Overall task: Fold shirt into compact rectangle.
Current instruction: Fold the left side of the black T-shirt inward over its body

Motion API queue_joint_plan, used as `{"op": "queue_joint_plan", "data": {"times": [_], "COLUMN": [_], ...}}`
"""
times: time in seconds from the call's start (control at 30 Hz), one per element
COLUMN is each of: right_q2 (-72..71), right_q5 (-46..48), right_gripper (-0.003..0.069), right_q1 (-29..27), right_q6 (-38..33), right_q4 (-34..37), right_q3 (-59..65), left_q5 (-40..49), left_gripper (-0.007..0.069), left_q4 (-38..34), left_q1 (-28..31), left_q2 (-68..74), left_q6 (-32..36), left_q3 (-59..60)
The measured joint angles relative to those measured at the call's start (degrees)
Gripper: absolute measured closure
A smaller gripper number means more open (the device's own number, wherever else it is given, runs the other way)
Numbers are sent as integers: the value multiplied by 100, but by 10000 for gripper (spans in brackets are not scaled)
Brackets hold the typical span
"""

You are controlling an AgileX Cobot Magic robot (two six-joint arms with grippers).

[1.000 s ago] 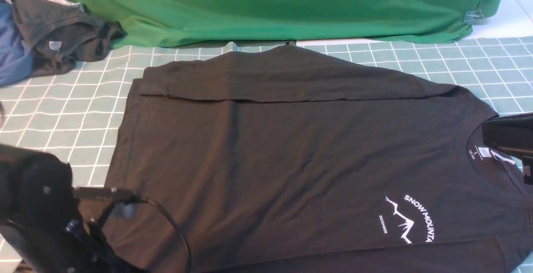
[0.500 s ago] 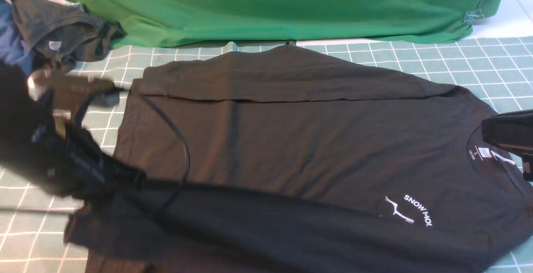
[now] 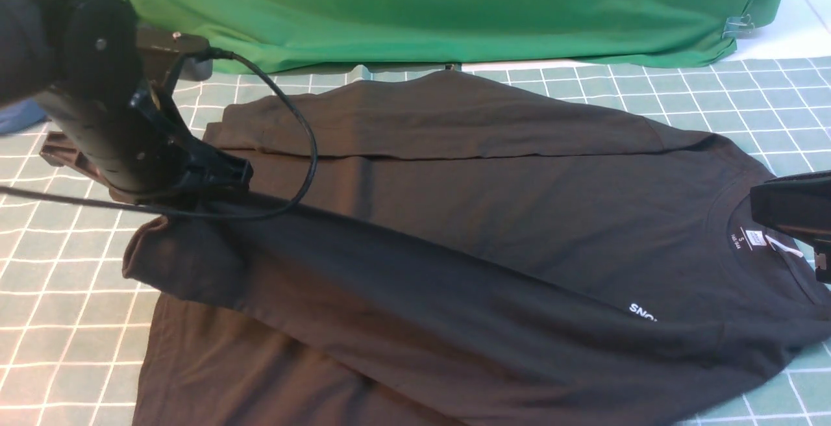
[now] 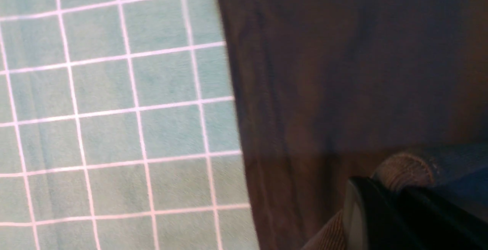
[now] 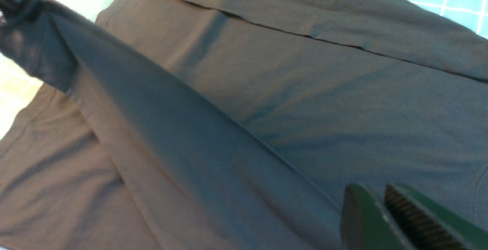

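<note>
1. Left end effector (image 3: 224, 176): was clamped shut on the near sleeve (image 3: 389, 283) of the shirt (image 3: 506, 218), right at the ribbed cuff (image 4: 404, 164); held that end raised off the surface (image 3: 78, 270), with a short flap of the sleeve drooping past the grip.
2. Near sleeve: ran as a taut slanting band from the grip at the robot's left down to the shoulder at its right; crossed over the shirt's body and hid most of the white chest print (image 3: 643, 311), leaving only the first letters showing.
3. Shirt: lay chest up across the middle of the surface, collar toward the robot's right and hem toward its left; had its far sleeve (image 3: 422, 114) folded lengthwise along the far edge of the body; showed a white neck label (image 3: 755, 238) inside the collar.
4. Right end effector (image 3: 763, 208): sat over the collar, just beside the label; showed its fingers (image 5: 354, 219) close together with a narrow slit between them in the wrist view; could not tell whether fully closed or touching the fabric.
5. Surface: was covered by a green mat with a white grid, bare on both sides of the shirt.
6. Farther out: a black cable (image 3: 305, 147) looped from the left arm over the shirt's far left corner; a green cloth (image 3: 454, 10) hung along the far edge, with a metal clip (image 3: 737, 23) near its right end.
</note>
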Motion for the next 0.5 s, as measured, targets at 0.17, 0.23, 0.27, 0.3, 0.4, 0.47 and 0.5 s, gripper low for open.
{"op": "queue_joint_plan", "data": {"times": [0.17, 0.23, 0.27, 0.3, 0.4, 0.47, 0.5], "right_q2": [0, 0, 0, 0, 0, 0, 0], "right_q5": [0, 0, 0, 0, 0, 0, 0], "right_gripper": [575, 572, 571, 571, 568, 567, 566], "right_q1": [0, 0, 0, 0, 0, 0, 0], "right_q6": [0, 0, 0, 0, 0, 0, 0], "right_q4": [0, 0, 0, 0, 0, 0, 0], "right_q3": [0, 0, 0, 0, 0, 0, 0], "left_q5": [-5, -21, -70, -70, -352, -456, -479], "left_gripper": [615, 615, 615, 615, 615, 615, 615], "left_q4": [14, 31, 39, 39, 98, 114, 120], "left_q1": [282, 359, 374, 373, 387, 387, 387], "left_q2": [557, 729, 761, 771, 803, 805, 805], "left_q6": [-16, -16, -16, -16, -16, -16, -16], "left_q3": [-228, -316, -334, -334, -354, -354, -354]}}
